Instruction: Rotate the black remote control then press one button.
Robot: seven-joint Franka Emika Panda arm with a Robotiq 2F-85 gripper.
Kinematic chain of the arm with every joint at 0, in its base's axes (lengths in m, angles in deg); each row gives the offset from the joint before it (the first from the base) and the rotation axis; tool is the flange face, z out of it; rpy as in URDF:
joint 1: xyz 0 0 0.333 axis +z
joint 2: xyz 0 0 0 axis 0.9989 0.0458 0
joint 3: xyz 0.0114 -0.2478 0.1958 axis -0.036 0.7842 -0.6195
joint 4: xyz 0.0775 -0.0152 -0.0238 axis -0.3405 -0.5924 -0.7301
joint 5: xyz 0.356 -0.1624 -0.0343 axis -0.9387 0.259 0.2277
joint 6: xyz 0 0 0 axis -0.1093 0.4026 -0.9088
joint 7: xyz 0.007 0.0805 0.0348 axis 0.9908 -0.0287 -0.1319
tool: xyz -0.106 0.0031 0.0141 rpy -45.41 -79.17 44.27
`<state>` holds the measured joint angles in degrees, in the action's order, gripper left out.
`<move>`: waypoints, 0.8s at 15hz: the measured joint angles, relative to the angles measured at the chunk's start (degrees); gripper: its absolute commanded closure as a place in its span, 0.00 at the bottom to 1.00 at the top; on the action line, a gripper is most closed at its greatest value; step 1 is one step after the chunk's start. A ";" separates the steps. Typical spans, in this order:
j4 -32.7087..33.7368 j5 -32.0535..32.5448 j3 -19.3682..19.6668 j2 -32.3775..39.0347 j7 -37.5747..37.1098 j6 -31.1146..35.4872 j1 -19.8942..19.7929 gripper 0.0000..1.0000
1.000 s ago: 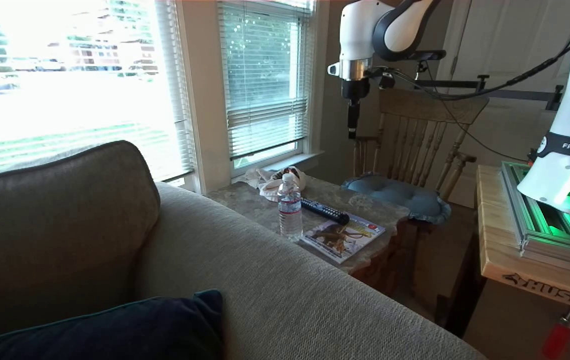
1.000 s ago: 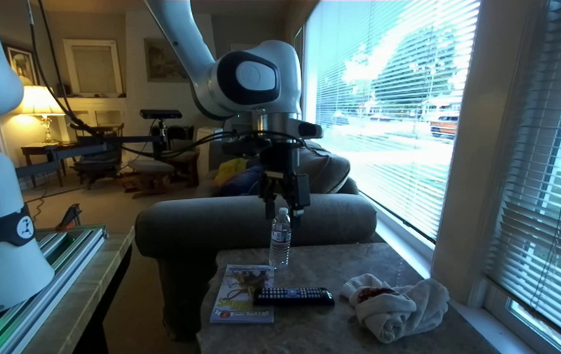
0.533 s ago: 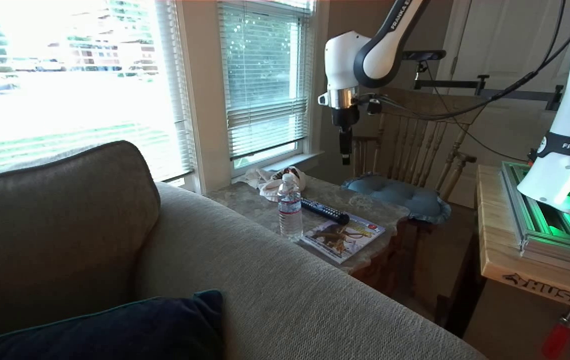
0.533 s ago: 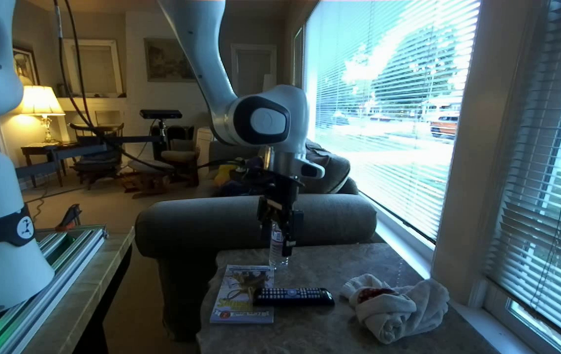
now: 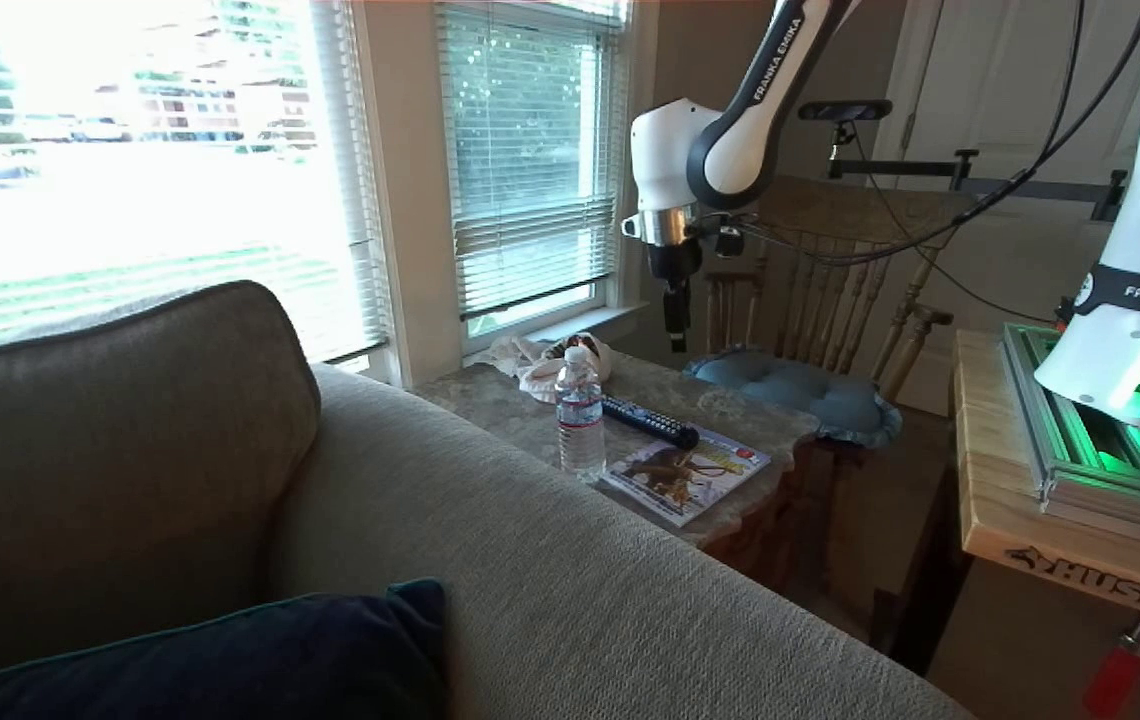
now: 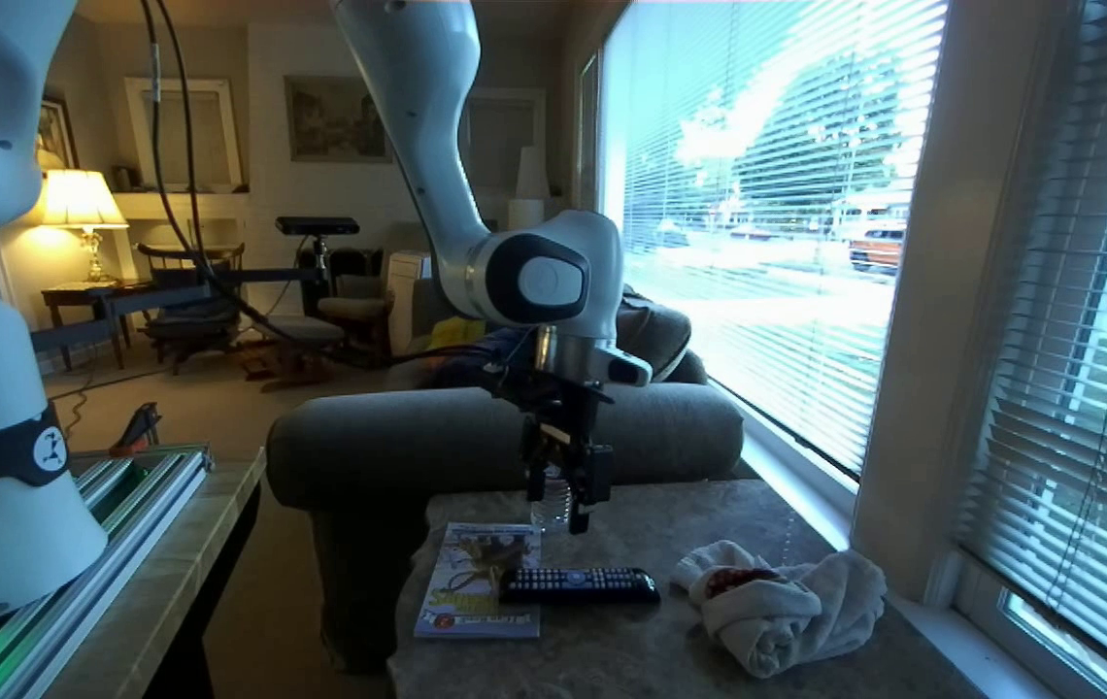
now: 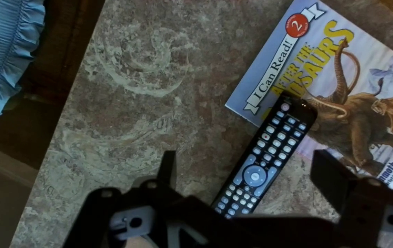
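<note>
The black remote control (image 5: 652,421) lies flat on the stone-topped side table, buttons up. In an exterior view (image 6: 578,585) it lies crosswise, one end on the picture-covered magazine (image 6: 478,573). In the wrist view the remote (image 7: 267,155) runs diagonally; its near end is hidden behind the gripper's body. My gripper (image 7: 244,153) is open and empty, its fingers apart on either side of the remote as seen from above. In both exterior views the gripper (image 5: 678,340) hangs above the table (image 6: 631,655), apart from the remote, pointing down.
A clear plastic bottle (image 5: 580,430) stands beside the magazine; in an exterior view it is partly behind the gripper (image 6: 561,505). A bundled white cloth (image 6: 787,607) lies near the window. A sofa arm (image 6: 388,447) borders the table. A chair with a blue cushion (image 5: 795,385) stands close by.
The arm and gripper have come down towards the table, with a slight shift towards the sofa and window. The remote, magazine, bottle and cloth have not moved.
</note>
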<state>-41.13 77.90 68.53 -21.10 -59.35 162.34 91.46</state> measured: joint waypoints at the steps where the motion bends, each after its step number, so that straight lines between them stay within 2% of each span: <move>1: 0.00 0.00 0.06 0.03 0.00 0.00 0.01 0.00; 4: 1.41 -0.72 0.37 2.09 -1.75 0.87 0.38 0.00; 6: 3.68 -3.46 -0.31 5.18 -1.86 0.59 0.26 0.00; 10: 8.91 -11.85 -4.36 11.42 -1.05 0.13 -2.11 0.00; 12: 11.01 -13.97 -5.62 13.72 -0.73 1.00 -3.26 0.00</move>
<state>-30.12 63.93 62.91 -7.37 -60.09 163.34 88.20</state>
